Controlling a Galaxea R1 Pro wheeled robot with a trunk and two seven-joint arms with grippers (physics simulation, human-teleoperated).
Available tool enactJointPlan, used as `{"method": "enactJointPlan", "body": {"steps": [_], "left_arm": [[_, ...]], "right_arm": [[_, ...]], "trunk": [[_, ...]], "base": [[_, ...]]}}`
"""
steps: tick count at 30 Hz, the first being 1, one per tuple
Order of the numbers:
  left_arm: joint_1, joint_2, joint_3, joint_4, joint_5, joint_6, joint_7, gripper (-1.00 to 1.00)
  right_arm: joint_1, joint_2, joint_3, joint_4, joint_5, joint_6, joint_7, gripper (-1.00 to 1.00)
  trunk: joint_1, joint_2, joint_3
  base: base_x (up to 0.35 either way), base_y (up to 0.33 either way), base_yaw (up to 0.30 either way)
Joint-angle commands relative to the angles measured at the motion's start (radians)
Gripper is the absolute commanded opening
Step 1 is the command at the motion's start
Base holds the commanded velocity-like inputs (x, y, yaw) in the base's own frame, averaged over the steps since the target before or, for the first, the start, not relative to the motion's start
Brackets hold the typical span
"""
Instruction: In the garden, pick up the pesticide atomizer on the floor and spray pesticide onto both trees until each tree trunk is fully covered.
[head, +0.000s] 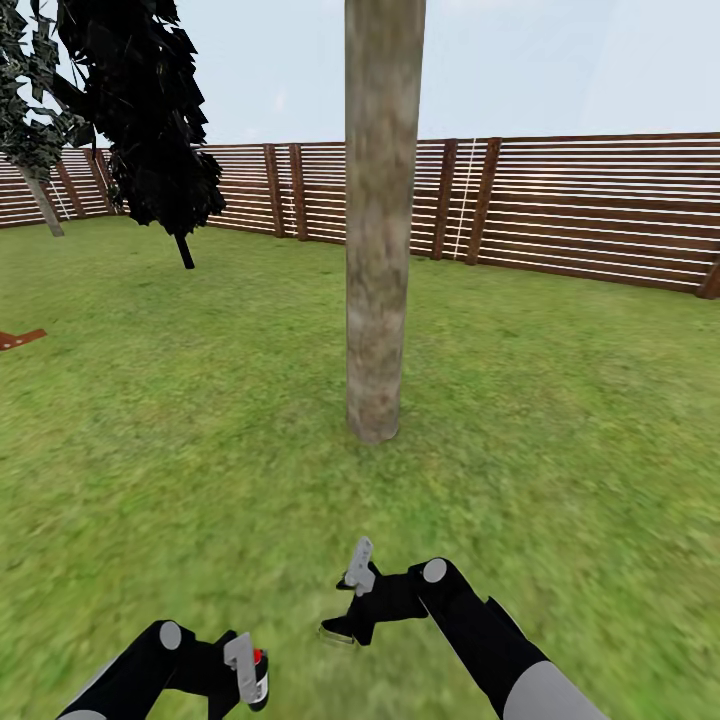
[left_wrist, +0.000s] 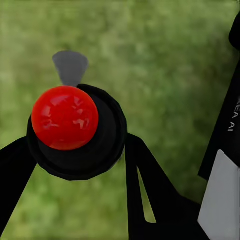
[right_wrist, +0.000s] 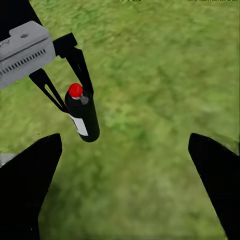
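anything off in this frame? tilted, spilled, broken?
Nothing stands out. The left pincer grips the pesticide atomizer, red cap up; the right pincer is open and empty. The tree trunk shows no pale specks.

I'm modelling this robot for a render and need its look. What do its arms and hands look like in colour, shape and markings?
Both arms are glossy black with rounded grey joint caps and pale grey upper segments. The right hand has a black body with a light grey ribbed block and thin black fingers with cut-out slots. The left hand is the same, black with a grey plate; white lettering shows on the right arm's black housing in the left wrist view. No cables show.
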Motion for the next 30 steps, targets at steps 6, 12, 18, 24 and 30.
{"method": "enactJointPlan", "body": {"steps": [6,12,18,24,30], "left_arm": [[0.000,-0.010,0.000,0.000,0.000,-0.012,0.000,-1.00],[0.000,-0.035,-0.001,-0.001,0.000,-0.014,0.000,-1.00],[0.000,-0.064,-0.002,0.000,0.000,-0.035,0.000,-1.00],[0.000,-0.084,-0.002,-0.001,0.000,-0.070,-0.001,-1.00],[-0.007,-0.116,-0.002,-0.002,0.000,-0.076,-0.002,-1.00]], "right_arm": [[0.000,0.000,-0.001,0.001,0.000,0.000,0.000,-1.00],[0.000,0.000,0.055,0.004,0.001,-0.001,-0.001,-1.00],[0.000,0.000,0.071,0.006,0.003,-0.001,-0.002,-1.00],[0.000,0.000,0.070,0.007,0.004,-0.003,-0.003,-1.00],[0.000,-0.001,0.070,0.007,0.005,-0.003,-0.003,-1.00]], "trunk": [[0.000,0.000,0.000],[0.000,0.000,0.000],[0.000,0.000,0.000],[0.000,0.000,0.000],[0.000,0.000,0.000]], "base": [[0.000,0.000,0.000],[0.000,0.000,0.000],[0.000,0.000,0.000],[0.000,0.000,0.000],[0.000,0.000,0.000]]}}
